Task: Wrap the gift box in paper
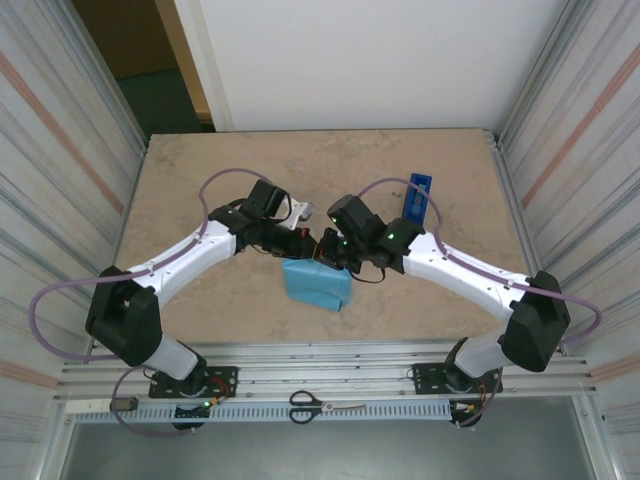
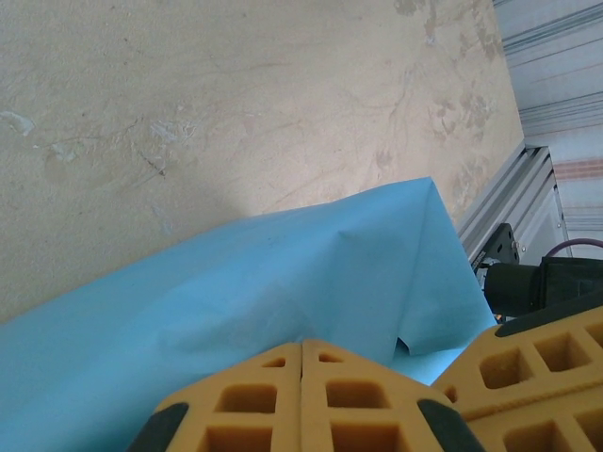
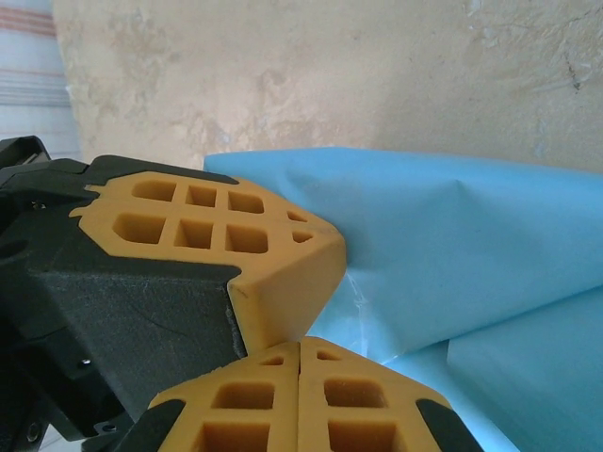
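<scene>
Two arms meet over a sky-blue parcel near the middle of the table (image 1: 200, 190), a little toward its near edge. The left gripper (image 2: 301, 358) and the right gripper (image 3: 301, 353) sit tip to tip at the parcel's far upper edge. Each has its yellow pads pressed flat together, and no paper can be seen pinched between them.

From both claws the paper (image 1: 315, 285) lies just below and toward the near edge. It is folded into a squat block whose longer side runs roughly left to right along the table, tilted slightly. Neither arm has a clear advantage, because the two grippers are almost touching each other. The right one appears to reach a shade further over the top.

The gift box is hidden, presumably inside the wrapping. The paper shows only its lighter face. It is smooth on the sides, with a loose peaked corner and a small gap where flaps overlap — a fold that looks unsealed. A dark-blue tape dispenser (image 1: 418, 200) stands well apart toward the far right corner, nearer the right arm. Scissors (image 1: 320, 405) rest on the rail in front of the near edge.
</scene>
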